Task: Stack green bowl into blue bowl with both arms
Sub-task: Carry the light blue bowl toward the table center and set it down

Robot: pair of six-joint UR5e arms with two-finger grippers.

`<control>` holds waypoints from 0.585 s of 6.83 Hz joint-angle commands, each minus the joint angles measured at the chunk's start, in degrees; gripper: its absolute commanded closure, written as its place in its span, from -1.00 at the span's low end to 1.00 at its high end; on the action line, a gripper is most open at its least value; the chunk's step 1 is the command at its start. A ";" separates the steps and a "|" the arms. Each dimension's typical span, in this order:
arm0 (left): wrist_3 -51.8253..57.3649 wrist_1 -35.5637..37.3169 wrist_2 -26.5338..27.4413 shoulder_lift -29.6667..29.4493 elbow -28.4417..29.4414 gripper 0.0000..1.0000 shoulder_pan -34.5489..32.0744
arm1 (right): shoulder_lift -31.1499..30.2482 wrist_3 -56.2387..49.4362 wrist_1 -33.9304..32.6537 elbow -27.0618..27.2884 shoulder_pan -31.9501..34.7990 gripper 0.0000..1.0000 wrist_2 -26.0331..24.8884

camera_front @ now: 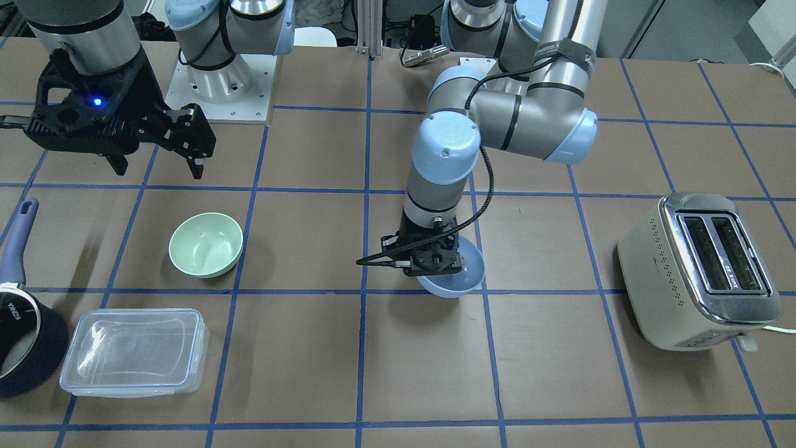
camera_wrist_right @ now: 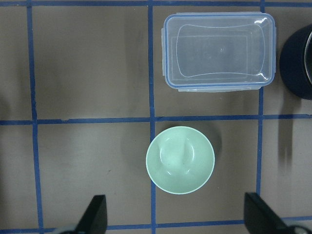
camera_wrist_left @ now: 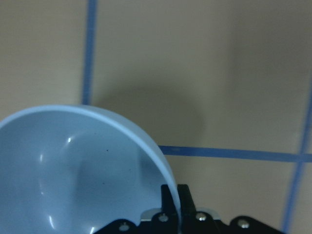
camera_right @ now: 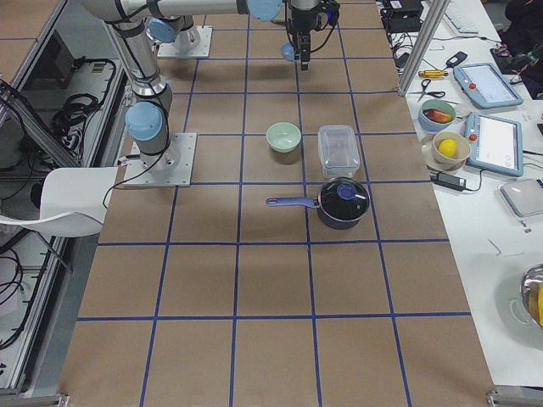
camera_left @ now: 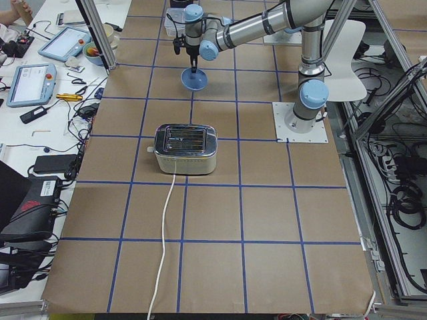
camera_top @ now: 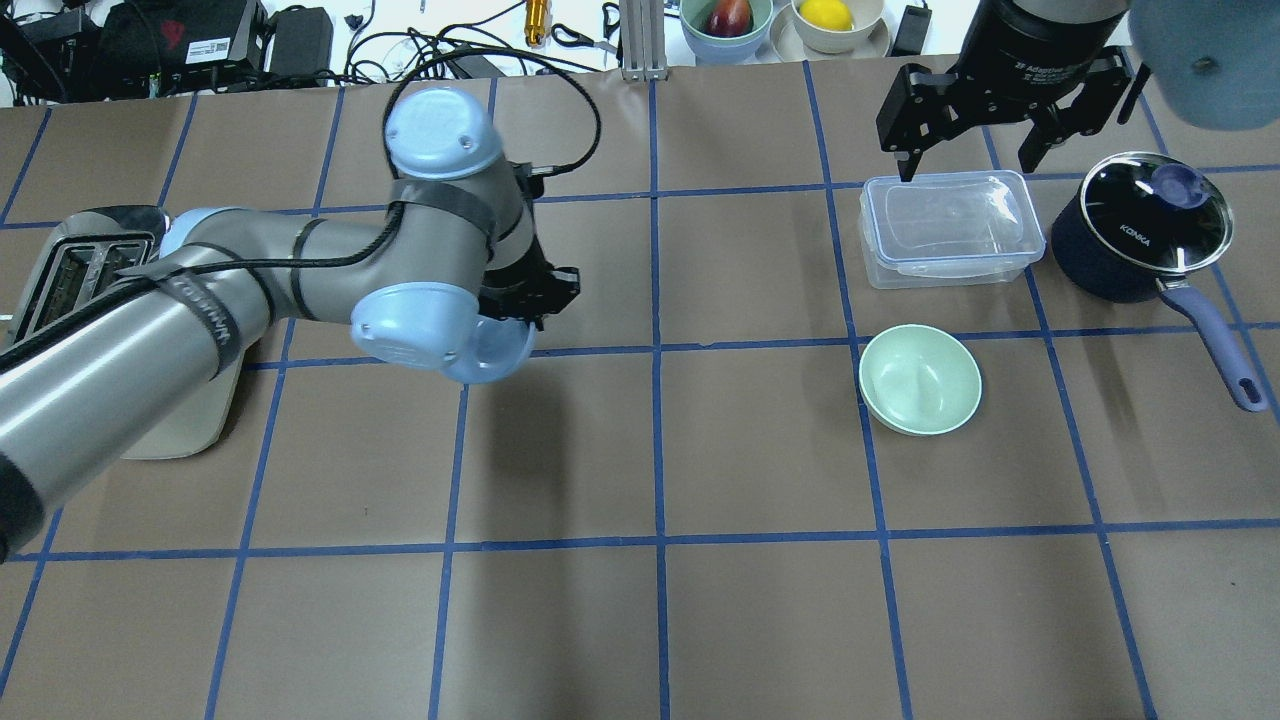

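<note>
My left gripper [camera_wrist_left: 175, 199] pinches the blue bowl [camera_wrist_left: 73, 170] by its rim, lifted off the table [camera_front: 398, 373]. Overhead, my left arm [camera_top: 250, 270] hides most of it. My right gripper [camera_front: 158, 163] hangs spread wide, with the green bowl [camera_wrist_right: 180, 160] directly beneath it.

You have the left gripper [camera_front: 446, 262] pointing straight down and pinched tight on the blue bowl [camera_front: 459, 285] rim, and the right gripper [camera_front: 158, 168] up high, jaws wide apart.
</note>
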 commanded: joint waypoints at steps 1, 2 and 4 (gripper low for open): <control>-9.92 2.74 -2.54 -6.03 6.31 1.00 -6.59 | 0.70 -0.25 -0.09 -1.10 -0.18 -1.00 0.19; -10.30 2.76 -2.20 -8.67 8.77 1.00 -7.31 | 0.70 -0.16 -0.18 -1.19 -0.18 -1.00 0.19; -10.57 4.42 -2.19 -12.46 10.81 1.00 -8.02 | 0.70 -0.33 -0.01 -1.02 0.08 -1.00 0.19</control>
